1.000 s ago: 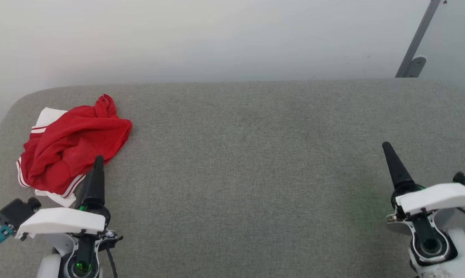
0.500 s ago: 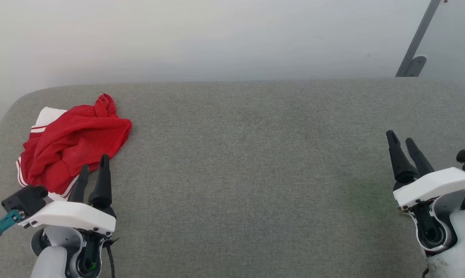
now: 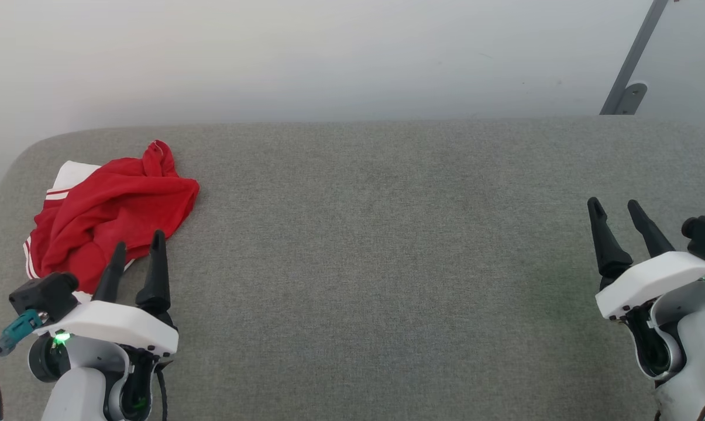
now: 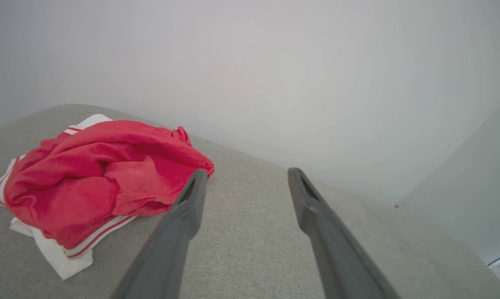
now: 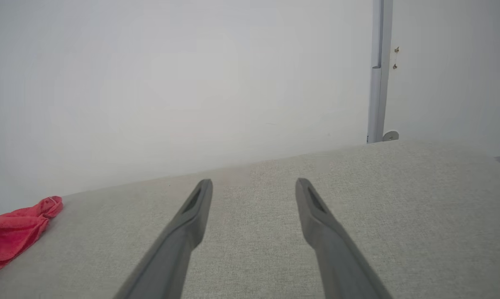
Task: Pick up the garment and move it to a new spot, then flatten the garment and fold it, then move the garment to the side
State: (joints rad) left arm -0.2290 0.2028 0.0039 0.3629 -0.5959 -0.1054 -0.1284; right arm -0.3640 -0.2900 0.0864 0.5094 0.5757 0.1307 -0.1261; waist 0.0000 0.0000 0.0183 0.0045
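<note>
Left gripper (image 3: 138, 241) is the one to watch: both dark fingers (image 4: 183, 224) are spread wide, with nothing between them and nothing held. Right in front of it, a touch off to its own left, sits the garment (image 3: 112, 210), a crumpled red short-sleeved shirt. Its white sleeve and red-and-white striped trim poke out along the edge nearest the gripper. From where I stand, the gripper's left fingertip crosses the shirt's near hem, but I can't tell whether it's brushing cloth or hanging just above it.

Looking along the wrist, the left gripper (image 4: 246, 172) points past the heap's right-hand edge. So the garment (image 4: 100, 174) lies mostly to the left of its line, not between the fingers. The heap's long axis runs on a slant, from close beside the gripper's left out ahead to a little twisted peak at the far end.

Over on the other side, the right gripper (image 3: 612, 203) is splayed open too. It's empty, above bare grey worktop (image 3: 358, 263) and well apart from the shirt. From its wrist the garment (image 5: 13, 232) is just a red tail far off to its left. The left arm is clearly the nearer one.

My read is that the pick-up hasn't begun. The left gripper wants a nudge leftward and down to bracket a fold before it closes.
</note>
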